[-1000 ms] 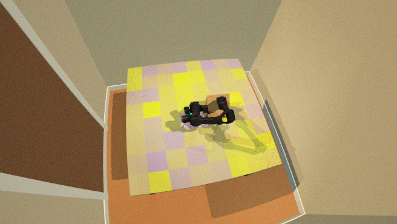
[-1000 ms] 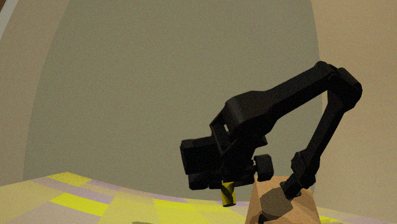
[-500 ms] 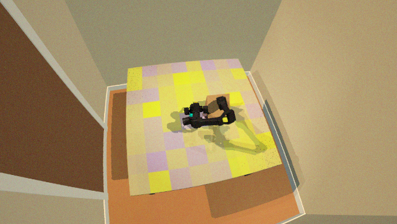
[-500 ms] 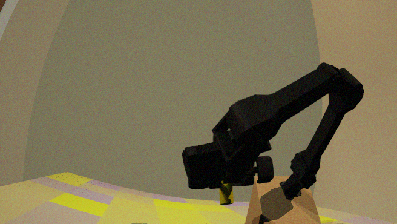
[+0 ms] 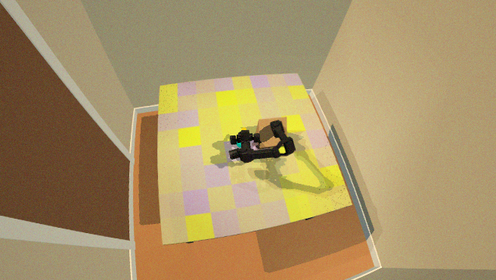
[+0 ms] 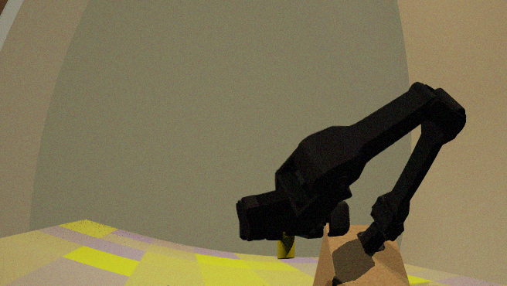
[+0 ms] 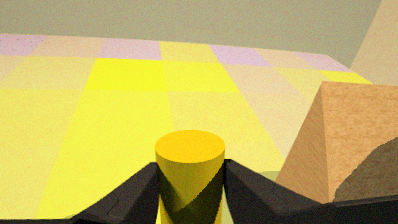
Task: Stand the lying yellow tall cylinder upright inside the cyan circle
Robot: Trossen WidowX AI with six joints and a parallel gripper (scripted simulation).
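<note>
The yellow tall cylinder [image 5: 243, 129] [image 6: 286, 248] [image 7: 190, 147] stands upright or nearly so between the fingers. Its lower end shows below the arm in the exterior view; I cannot tell whether it touches the table. My gripper [image 7: 190, 169] is shut on the cylinder, one finger on each side near its top in the wrist view. The fingertips are hidden behind the arm in the exterior view. A small part of the cyan circle [image 5: 239, 144] shows under the gripper in the top view. The rest of it is hidden, so the cylinder's place relative to it is unclear.
A wooden block with sloping sides [image 5: 265, 123] [image 6: 392, 264] [image 7: 352, 112] stands to the right of the cylinder, close to the gripper and the arm's base. The checkered table [image 5: 193, 163] carries the arm's shadows.
</note>
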